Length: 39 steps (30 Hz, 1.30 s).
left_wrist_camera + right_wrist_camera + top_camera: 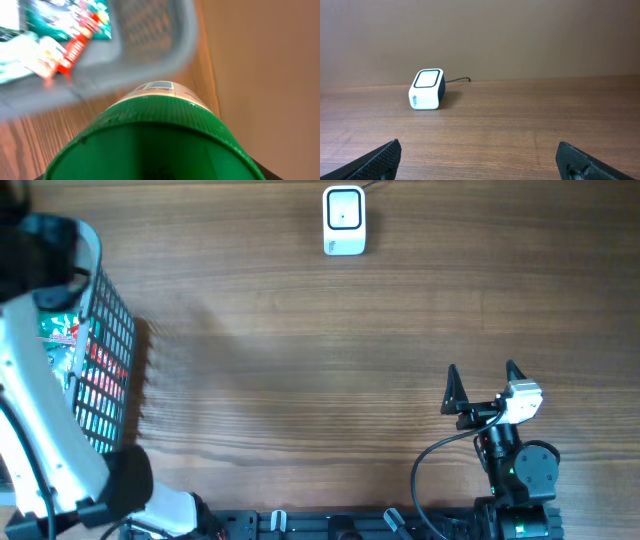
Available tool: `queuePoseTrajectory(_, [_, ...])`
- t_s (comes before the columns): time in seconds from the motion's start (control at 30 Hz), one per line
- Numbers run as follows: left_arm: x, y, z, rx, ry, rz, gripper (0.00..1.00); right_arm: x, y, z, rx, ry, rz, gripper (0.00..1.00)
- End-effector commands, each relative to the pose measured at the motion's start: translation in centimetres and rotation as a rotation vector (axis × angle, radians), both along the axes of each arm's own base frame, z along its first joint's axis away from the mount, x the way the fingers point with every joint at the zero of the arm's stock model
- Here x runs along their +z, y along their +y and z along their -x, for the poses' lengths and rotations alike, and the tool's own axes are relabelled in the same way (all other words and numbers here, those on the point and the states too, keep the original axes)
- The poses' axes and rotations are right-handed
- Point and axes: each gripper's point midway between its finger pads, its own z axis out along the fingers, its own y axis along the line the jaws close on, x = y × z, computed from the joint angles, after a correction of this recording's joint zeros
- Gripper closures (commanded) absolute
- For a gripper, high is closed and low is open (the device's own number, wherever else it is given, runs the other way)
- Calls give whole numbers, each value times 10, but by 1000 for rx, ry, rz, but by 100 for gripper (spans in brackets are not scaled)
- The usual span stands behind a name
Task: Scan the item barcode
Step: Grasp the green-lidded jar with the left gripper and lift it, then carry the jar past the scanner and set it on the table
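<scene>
A jar with a wide green lid (155, 140) and a pale label (160, 90) fills the lower half of the left wrist view. It stays sharp while the basket behind it is blurred, so my left gripper is shut on it; the fingers are hidden behind the lid. The white left arm (40, 410) reaches over the basket (105, 340) at the table's left edge. The white barcode scanner (344, 220) (426, 90) stands at the far middle of the table. My right gripper (485, 385) (480, 160) rests open near the front right, with nothing between its fingers.
The grey plastic basket (150, 45) holds green, red and white packets (65, 340) (65, 25). A cable (457, 80) runs from the scanner's back. Bare wooden tabletop (300, 380) lies between basket, scanner and right arm.
</scene>
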Motion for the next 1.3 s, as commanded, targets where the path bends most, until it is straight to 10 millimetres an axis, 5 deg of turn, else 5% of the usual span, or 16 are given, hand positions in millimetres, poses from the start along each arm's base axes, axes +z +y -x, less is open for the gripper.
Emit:
queuePoseTrajectory(0.0, [10,-65,-6,-207,-30,-12,35,2,0,0,-5,-7,5,0])
queuePoseTrajectory(0.23, [-20,-172,-18,-452,54,-43,36,2,0,0,-5,-7,5,0])
queuePoseTrajectory(0.4, [-64,-215,-18,-448,172,-43,36,2,0,0,-4,-7,6,0])
queuePoseTrajectory(0.67, [-190,-269,5,-167,408,15,36,2,0,0,-5,-7,5,0])
queuePoseTrajectory(0.77, [-239,-303,12,-90,434,102,41,2,0,0,-4,-7,5,0])
queuePoseTrajectory(0.97, [-297,-331,23,151,469,184,41,2,0,0,-4,-7,6,1])
queuePoseTrajectory(1.13, [-339,-360,23,143,548,256,34,2,0,0,-4,-7,6,0])
queuePoseTrajectory(1.27, [-344,-361,24,144,560,253,27,2,0,0,-5,-7,6,0])
